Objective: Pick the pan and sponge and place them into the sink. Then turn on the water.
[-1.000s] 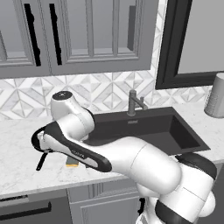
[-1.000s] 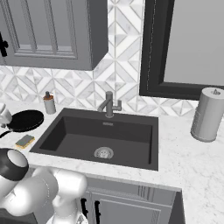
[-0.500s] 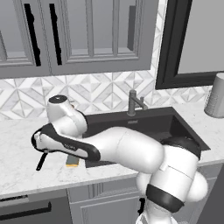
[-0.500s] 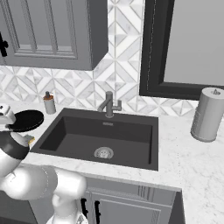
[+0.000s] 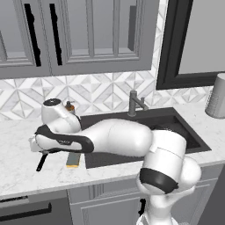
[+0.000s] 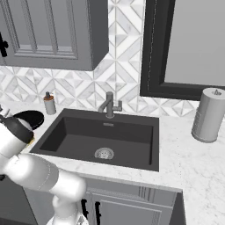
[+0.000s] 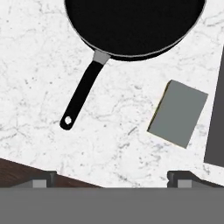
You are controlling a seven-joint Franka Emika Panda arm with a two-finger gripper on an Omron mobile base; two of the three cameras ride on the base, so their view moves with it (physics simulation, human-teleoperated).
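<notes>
The black pan (image 7: 131, 22) rests on the marble counter, its long handle (image 7: 83, 94) pointing toward my hand. To the handle's right lies the sponge (image 7: 178, 113), dark scrub side up, close to the sink's edge (image 7: 216, 122). My gripper (image 7: 113, 178) hovers above the counter short of the handle's end, open, with nothing between its fingers. From the base, the pan handle (image 5: 41, 161) and the sponge (image 5: 73, 159) peek out under my arm. The pan (image 6: 28, 118) sits left of the dark sink (image 6: 66, 127). Water is out of view.
A grey faucet (image 6: 110, 105) stands behind the basin, which has a silver drain (image 6: 104, 153). A soap dispenser (image 6: 49, 103) stands at the back beside the pan. A paper towel roll (image 6: 208, 115) stands on the right counter. Cabinets hang above.
My arm has swung further left and lower over the counter, bringing the hand above the pan's handle. The jaws have stayed open. Pan and sponge have not moved.
</notes>
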